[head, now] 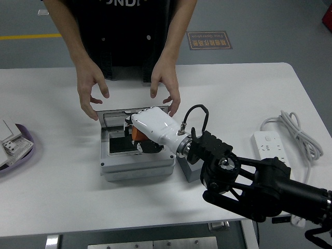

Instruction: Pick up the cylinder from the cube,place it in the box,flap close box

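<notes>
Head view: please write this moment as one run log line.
right hand: holds orange cylinder over open box | person's hands: near lid

Table: white table (62, 202) with rounded far corners, filling most of the view.
Floor: grey floor (270, 26) beyond the table's far edge.
Floor marking: yellow line (26, 37) on the floor past the table's far left; a dark sign (209, 40) with print lies on the floor past the table's far edge, right of centre.
Light: even and indoor, soft shadows on the table.
</notes>
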